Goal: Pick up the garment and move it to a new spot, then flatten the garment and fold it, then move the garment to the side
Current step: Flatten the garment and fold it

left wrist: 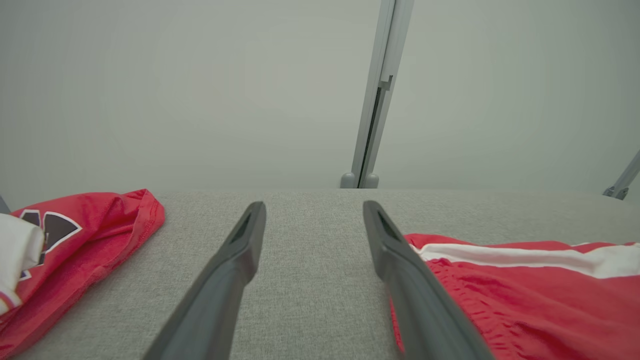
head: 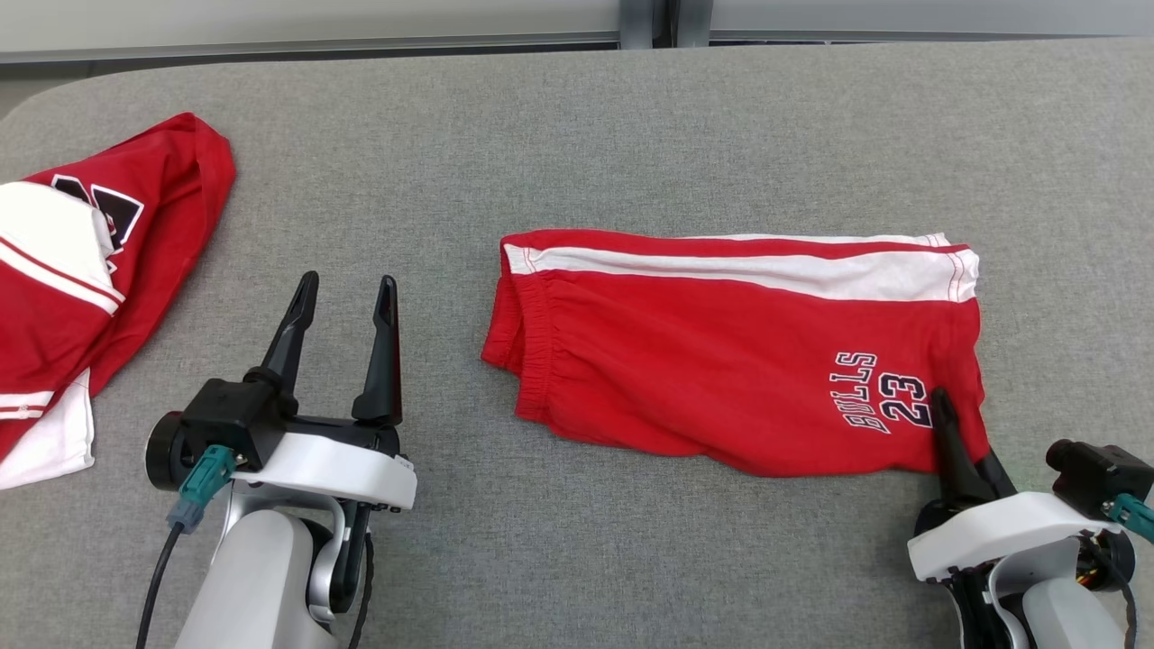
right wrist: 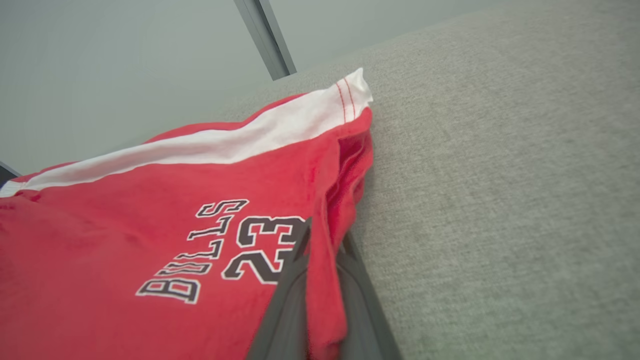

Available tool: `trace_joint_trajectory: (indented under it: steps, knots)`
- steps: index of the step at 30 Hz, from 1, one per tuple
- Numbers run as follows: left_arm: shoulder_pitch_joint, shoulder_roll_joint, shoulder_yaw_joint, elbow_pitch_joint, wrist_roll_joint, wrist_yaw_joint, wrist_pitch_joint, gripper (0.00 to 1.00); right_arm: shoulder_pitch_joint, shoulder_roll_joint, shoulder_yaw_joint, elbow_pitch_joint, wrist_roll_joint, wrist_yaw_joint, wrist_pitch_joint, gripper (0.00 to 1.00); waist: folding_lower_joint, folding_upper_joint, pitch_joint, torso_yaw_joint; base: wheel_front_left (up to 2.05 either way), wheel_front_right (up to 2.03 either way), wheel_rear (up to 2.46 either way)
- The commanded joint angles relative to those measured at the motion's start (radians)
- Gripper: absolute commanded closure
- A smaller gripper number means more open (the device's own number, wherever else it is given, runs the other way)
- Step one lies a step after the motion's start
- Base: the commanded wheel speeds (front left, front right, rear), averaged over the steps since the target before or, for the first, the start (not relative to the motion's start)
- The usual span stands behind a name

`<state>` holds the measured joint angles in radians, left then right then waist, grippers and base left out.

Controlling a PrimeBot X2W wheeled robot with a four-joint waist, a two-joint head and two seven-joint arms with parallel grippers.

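Pinching the shorts' (head: 721,361) near right corner, right end effector (head: 945,410) looks set; spread left end effector (head: 347,293) should probably grip the waistband (head: 527,351).

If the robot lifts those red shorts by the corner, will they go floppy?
Probably floppy: the red shorts already bunch where the right end effector pinches their corner. They look thin, so likely light. Lifted by one corner, the fold would probably fall open.
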<state>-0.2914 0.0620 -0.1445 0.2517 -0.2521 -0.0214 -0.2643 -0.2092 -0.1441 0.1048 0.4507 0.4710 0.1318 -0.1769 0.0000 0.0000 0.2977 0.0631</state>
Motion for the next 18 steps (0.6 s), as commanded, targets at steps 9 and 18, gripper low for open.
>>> trace_joint_trajectory:
  steps: [9,18]
  knots:
    - [-0.01,0.003,-0.01,0.007,-0.007,-0.005,0.0,0.0,-0.054,0.017,0.023,-0.173,-0.061,-0.001,0.085,1.0,0.0,0.0,-0.001,0.008,0.0,0.0,0.0]
    - [-0.028,-0.002,-0.031,0.006,-0.016,0.0,0.001,0.0,-0.226,0.043,0.286,-0.287,-0.071,-0.001,0.211,1.0,0.0,0.0,0.006,0.054,0.0,0.0,0.0]
